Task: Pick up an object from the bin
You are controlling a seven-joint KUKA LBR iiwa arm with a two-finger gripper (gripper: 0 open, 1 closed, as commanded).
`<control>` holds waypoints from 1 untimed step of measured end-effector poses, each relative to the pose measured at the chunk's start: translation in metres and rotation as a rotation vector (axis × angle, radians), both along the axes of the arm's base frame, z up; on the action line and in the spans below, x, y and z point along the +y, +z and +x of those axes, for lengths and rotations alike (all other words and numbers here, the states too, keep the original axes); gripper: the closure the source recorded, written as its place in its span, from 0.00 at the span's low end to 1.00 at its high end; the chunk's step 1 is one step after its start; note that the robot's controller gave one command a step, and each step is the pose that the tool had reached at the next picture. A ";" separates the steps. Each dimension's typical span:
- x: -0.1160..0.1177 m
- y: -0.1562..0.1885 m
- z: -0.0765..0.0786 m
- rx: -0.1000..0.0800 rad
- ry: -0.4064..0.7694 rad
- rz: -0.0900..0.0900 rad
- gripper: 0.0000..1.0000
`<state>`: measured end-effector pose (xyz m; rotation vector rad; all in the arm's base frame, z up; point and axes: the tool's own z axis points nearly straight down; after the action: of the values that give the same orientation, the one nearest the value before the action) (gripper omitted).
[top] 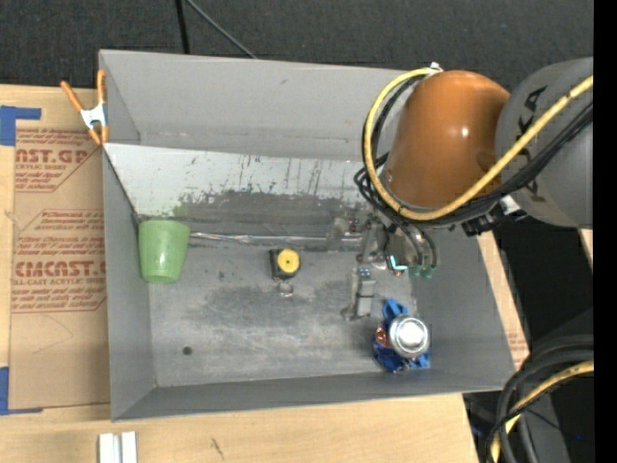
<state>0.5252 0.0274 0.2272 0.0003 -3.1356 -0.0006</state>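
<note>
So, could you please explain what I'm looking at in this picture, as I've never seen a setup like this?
Gladly. One camera looks down, slightly from the side, into a grey metal bin. The large grey shape coming in from the right is a robot arm, and the orange cover is part of it. At its tip sits a two-finger gripper, low over the bin floor, right of the middle. Its job is to pick one thing out.

Three loose things lie in the bin: a light green cup by the left wall, a small yellow round piece near the middle, and a blue crumpled thing with a silvery round top at the front right, nearest the gripper. I cannot tell whether anything is held.
</note>
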 end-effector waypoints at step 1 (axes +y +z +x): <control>-0.123 -0.097 -0.036 0.000 -0.187 -0.003 0.00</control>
<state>0.4896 -0.0954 0.1306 -0.2922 -3.1219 0.0030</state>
